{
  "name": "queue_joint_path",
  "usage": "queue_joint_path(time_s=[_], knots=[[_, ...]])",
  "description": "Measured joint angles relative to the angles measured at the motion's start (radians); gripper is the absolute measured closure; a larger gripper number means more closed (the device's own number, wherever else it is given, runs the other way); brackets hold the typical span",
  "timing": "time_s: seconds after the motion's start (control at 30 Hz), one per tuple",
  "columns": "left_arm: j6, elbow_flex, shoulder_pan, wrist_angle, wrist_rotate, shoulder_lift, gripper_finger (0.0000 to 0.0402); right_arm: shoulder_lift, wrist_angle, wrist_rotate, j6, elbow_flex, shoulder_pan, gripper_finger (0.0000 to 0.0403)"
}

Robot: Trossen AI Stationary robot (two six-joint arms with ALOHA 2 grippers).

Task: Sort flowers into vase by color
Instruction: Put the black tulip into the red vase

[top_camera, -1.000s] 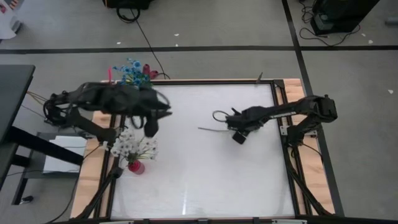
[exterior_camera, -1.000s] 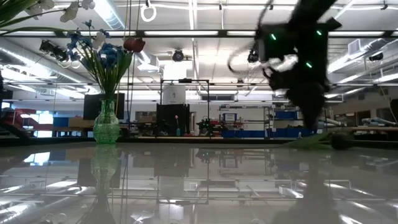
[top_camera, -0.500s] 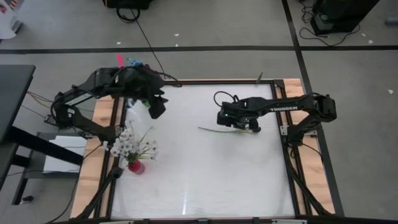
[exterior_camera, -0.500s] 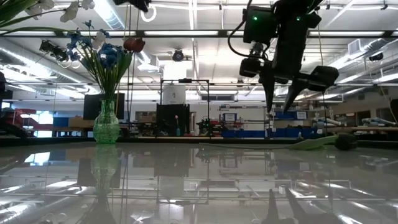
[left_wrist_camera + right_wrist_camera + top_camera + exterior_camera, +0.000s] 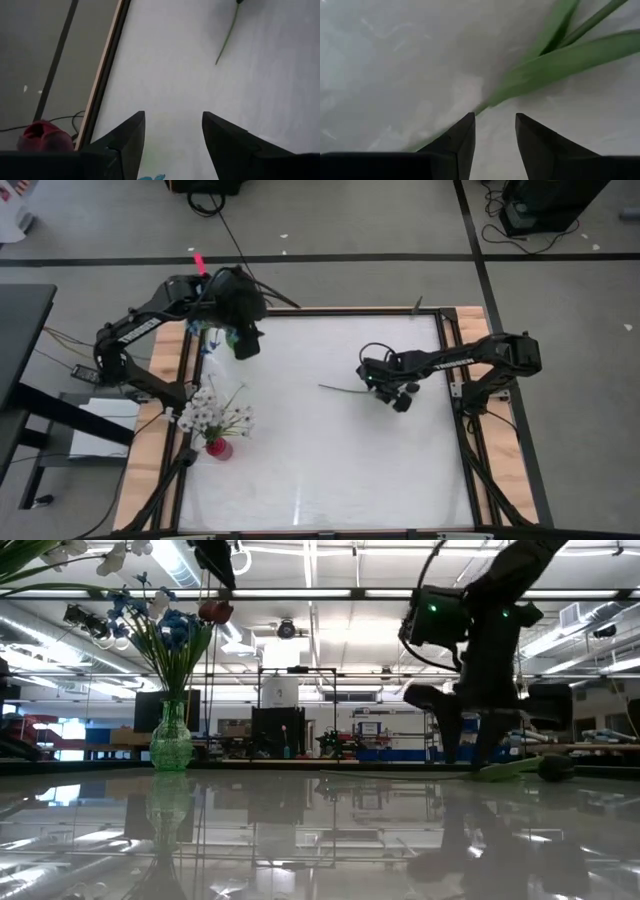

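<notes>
Green vase [image 5: 171,745] holds blue flowers [image 5: 180,630]; red vase [image 5: 219,447], seemingly white ones.

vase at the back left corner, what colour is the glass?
Green glass vase; shows best in the low view.

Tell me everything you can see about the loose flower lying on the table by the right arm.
The loose flower lies flat on the white table, apart from both vases. It has a long thin green stem, whose bare end points toward the table's middle, and long narrow green leaves. A dark rounded head shows at the other end in the low view. The right gripper, fingers parted, hangs right over its leafy part; contact is unclear.
</notes>
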Motion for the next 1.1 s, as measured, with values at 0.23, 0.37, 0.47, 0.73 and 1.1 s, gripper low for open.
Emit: queue_joint_path(time_s=[0.23, 0.37, 0.47, 0.73, 1.1], knots=[[0.045, 0.000, 0.018, 0.001, 0.016, -0.003, 0.0198, -0.003, 0.082, -0.001, 0.106, -0.080, -0.008, 0.0254], [0.041, 0.000, 0.018, -0.004, 0.018, -0.003, 0.0198, -0.003, 0.075, 0.002, 0.099, -0.082, -0.034, 0.0261], [0.037, 0.000, 0.018, -0.004, 0.018, -0.003, 0.0198, -0.003, 0.062, 0.002, 0.072, -0.083, -0.061, 0.0284], [0.020, 0.000, 0.018, -0.015, 0.018, -0.003, 0.0198, -0.003, 0.008, 0.007, -0.016, -0.082, -0.087, 0.0379], [-0.002, 0.022, 0.017, 0.051, 0.027, -0.078, 0.0198, 0.001, 0.164, 0.118, -0.380, 0.023, -0.034, 0.0398]])
